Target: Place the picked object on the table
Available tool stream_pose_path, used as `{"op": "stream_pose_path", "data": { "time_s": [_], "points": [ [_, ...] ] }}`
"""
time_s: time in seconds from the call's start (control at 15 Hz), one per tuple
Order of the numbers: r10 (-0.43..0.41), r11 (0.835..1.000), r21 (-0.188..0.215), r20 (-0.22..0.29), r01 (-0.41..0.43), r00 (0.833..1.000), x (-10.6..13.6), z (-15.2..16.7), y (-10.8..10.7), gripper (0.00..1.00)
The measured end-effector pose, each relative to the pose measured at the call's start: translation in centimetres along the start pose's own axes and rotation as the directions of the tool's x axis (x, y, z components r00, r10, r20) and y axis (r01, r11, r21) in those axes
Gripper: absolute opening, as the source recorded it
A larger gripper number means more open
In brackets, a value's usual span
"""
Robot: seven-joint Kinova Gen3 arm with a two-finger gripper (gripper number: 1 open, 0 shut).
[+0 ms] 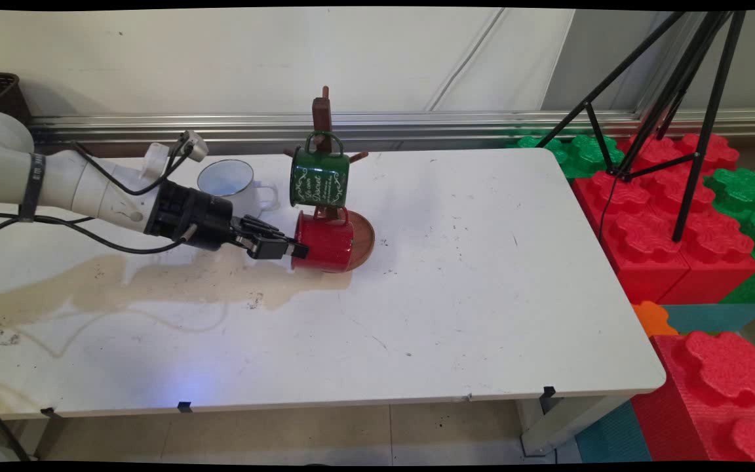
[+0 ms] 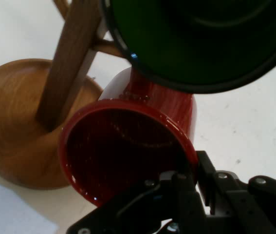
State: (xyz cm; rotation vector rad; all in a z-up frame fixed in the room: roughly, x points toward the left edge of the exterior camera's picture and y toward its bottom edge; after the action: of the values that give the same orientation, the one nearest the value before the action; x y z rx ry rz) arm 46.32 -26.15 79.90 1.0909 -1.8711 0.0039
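The black gripper fills the bottom of the hand view, its fingers pinched on the rim of a red enamel mug, one finger inside the mouth and the other outside the wall. The mug's open mouth faces straight back at the hand, its body running away from it. In the main view the same gripper reaches in level from the arm's side and clamps the red mug at its near rim; the mug lies on its side with its far end over the round wooden base of a mug tree.

Just beyond and above the hand hangs a dark green mug with pale lettering, its handle hooked over a peg of the wooden mug tree. In the hand view its dark mouth looms over the red mug, and the tree's post stands to one side on the base.

Behind the wrist, near the wall side, a white mug with a bluish inside stands on the white table. Under the arm and the mug a pale brown shadow spreads over the tabletop.
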Motion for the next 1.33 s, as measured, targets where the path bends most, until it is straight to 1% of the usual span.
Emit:
{"op": "stream_pose_path", "data": {
  "time_s": [0.4,0.6,0.73,1.0,1.2,1.33],
  "points": [
    [0.014,0.999,-0.049,0.015,-0.013,1.000,0.3,-1.1,1.1,0.00],
    [0.024,0.997,-0.075,0.036,-0.021,0.999,0.0,-1.7,1.8,0.00],
    [0.035,0.996,-0.085,0.051,-0.031,0.998,-0.2,-2.0,2.1,0.00],
    [0.078,0.994,-0.084,0.090,-0.070,0.993,-0.7,-2.6,2.3,0.00],
    [0.127,0.991,-0.068,0.127,-0.119,0.984,-0.9,-3.1,2.1,0.00],
    [0.163,0.986,-0.050,0.152,-0.157,0.975,-0.9,-3.5,1.9,0.00]
  ]
}}
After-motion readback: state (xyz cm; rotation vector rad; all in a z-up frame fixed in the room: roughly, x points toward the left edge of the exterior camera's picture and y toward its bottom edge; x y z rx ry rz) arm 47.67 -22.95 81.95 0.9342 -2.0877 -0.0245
